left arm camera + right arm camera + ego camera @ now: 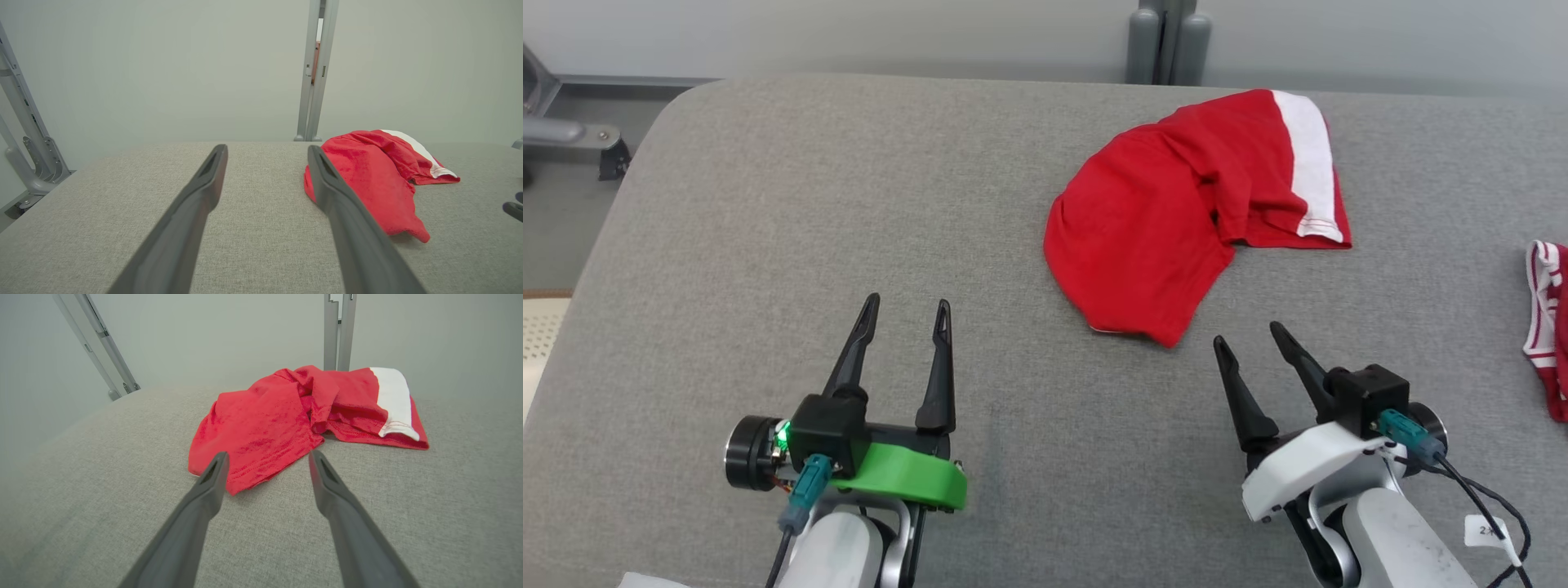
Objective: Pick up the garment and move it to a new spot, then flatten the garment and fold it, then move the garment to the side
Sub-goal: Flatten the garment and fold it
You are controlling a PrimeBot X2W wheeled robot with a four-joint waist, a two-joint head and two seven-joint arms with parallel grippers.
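- Red garment (1168, 220) lies crumpled in the upper right of the head view, untouched. The right gripper (1245, 332), jaws spread and empty, sits just below its near hem at lower right.
- Left gripper (908, 302), likewise spread and empty, is at lower left, well apart from the cloth.
- A pinch on the bunched middle may catch several layers, so the piece lifts twisted and resists flattening.
- Fingertips driven too low may drag on the grey padded tabletop (849, 204) and push the hem away.
- A striped red-and-white cloth (1547, 327) at the right edge could snag during a wide carry.
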